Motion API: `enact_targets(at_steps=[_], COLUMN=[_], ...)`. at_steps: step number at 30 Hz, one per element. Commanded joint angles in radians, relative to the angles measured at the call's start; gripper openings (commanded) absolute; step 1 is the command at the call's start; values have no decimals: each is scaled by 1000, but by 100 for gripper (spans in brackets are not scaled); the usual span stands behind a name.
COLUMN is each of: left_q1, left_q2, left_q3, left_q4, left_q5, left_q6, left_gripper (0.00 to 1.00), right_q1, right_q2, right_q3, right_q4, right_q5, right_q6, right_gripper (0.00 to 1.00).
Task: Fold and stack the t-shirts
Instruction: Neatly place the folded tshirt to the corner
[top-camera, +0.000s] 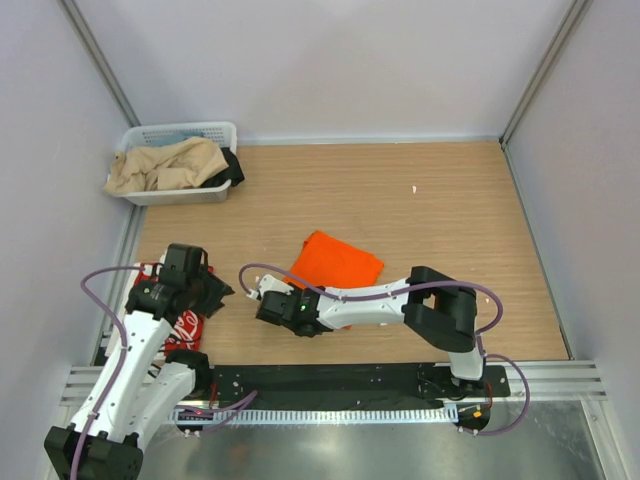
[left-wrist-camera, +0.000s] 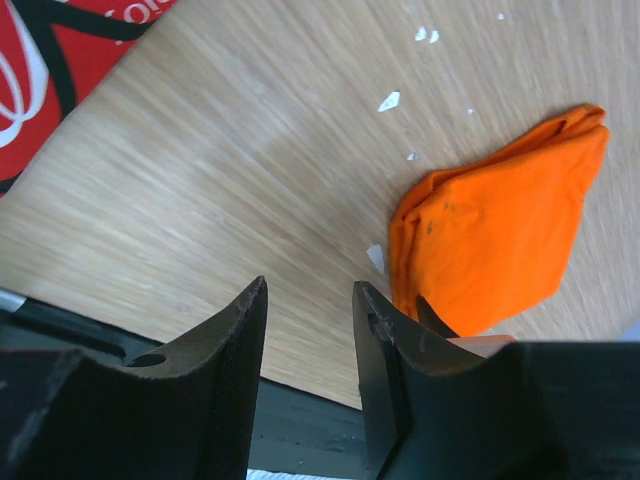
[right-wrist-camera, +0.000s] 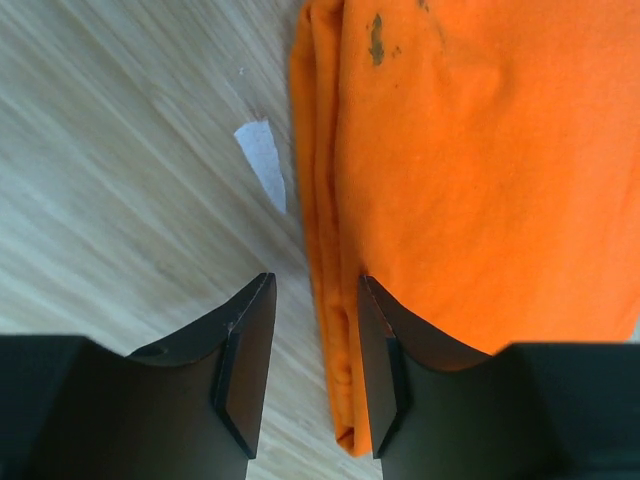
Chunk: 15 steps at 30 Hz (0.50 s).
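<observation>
Robot lab test cell, not a home or shop. Evidence: left arm (top-camera: 130, 350) and right arm (top-camera: 380, 300), both white, bolted to a black base plate (top-camera: 340, 378) on aluminium extrusion rails (top-camera: 560, 378) along the bottom of the frame. Plain pale wall panels (top-camera: 320, 60) box in the wooden tabletop (top-camera: 450, 200) on three sides, metal struts (top-camera: 95, 50) run up the upper corners. Exposed purple cables (top-camera: 100, 275) loop off both arms, lower left and lower right. Staged props: white slatted basket (top-camera: 180, 130) of cloth upper left, folded orange t-shirt (top-camera: 335, 262) mid-frame
</observation>
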Motion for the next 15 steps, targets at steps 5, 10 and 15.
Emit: enact_targets(at_steps=[5, 10, 15], left_q1=[6, 7, 7], left_q2=[-30, -3, 13], left_q3=[17, 17, 10], left_q4=[-68, -59, -65], left_q5=[-72, -64, -60], left_q6=[-55, -77, -135], left_gripper=[42, 42, 45], right_q1=[-1, -15, -20], right_q2=[8, 7, 7], right_q3=[-3, -35, -68], right_q4=[77, 105, 144], right_q5=[96, 99, 70], right_q6=[-58, -81, -95], right_gripper=[40, 37, 31])
